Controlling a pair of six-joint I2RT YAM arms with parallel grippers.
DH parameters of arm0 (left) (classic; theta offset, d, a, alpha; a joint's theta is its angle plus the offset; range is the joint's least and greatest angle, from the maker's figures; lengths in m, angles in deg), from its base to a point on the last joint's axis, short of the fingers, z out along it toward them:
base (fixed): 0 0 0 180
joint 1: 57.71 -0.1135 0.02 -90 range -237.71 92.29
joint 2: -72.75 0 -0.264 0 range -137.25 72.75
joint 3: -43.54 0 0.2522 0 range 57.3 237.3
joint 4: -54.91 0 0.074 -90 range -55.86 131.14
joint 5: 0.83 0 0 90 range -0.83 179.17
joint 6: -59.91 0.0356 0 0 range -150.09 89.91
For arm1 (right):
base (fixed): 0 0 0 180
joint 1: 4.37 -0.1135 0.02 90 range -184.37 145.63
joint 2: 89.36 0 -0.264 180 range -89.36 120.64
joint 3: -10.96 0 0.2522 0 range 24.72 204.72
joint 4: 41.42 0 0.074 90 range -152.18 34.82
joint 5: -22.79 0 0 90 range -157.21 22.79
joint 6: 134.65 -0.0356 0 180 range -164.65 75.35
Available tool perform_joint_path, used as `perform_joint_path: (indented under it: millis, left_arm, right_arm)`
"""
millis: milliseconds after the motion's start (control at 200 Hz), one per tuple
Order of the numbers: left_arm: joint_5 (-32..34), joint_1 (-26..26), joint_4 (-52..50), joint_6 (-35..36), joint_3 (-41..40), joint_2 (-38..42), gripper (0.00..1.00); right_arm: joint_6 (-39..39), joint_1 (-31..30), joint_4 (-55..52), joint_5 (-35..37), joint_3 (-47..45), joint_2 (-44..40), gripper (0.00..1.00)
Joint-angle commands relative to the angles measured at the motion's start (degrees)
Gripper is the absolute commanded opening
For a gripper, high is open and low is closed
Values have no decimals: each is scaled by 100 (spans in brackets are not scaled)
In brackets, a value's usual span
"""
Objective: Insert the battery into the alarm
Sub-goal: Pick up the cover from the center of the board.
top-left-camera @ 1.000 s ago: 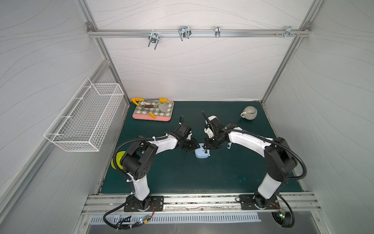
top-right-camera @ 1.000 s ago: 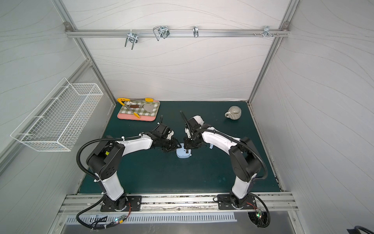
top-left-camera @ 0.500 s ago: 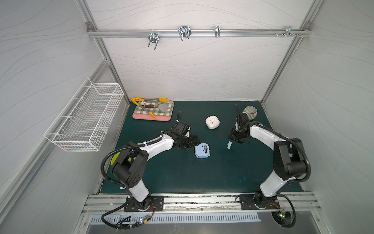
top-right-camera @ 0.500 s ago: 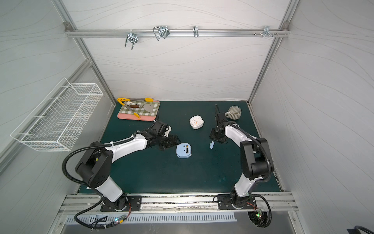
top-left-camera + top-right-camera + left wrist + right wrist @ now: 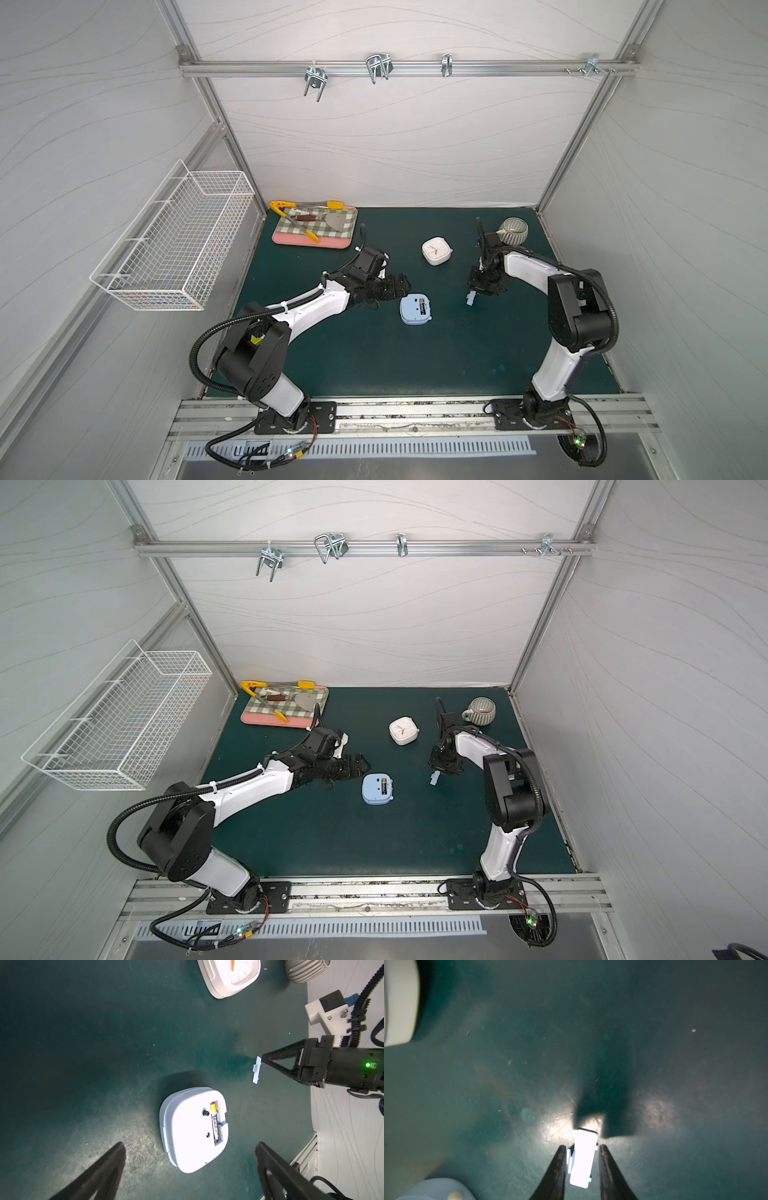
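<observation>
Shows the blue alarm (image 5: 193, 1130) face down on the green mat (image 5: 83, 1043), battery (image 5: 215, 1124) seated in its open compartment, left gripper (image 5: 190, 1145) spread wide and empty just beside. Puts the right gripper (image 5: 582, 1146) narrowly astride the loose battery cover (image 5: 584, 1159); unclear whether clamped.

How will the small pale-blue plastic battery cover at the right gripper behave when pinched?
The small pale-blue plastic battery cover looks thin and flat: probably light and stiff. Its smooth, glossy face may slip between the right gripper's narrow fingers.
</observation>
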Motion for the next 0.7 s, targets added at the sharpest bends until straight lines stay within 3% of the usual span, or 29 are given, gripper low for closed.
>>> perform_joint_path:
  millis: [0, 255, 695]
  left_arm:
    - [92, 7, 290, 121, -20, 38, 98]
    - [92, 9, 285, 138, -27, 20, 99]
    - [65, 10, 372, 103, -50, -102, 99]
  right_arm:
    - [-49, -145, -259, -78, 167, 161, 25]
    - [-85, -286, -360, -99, 309, 374, 20]
    - [180, -326, -451, -111, 190, 186, 25]
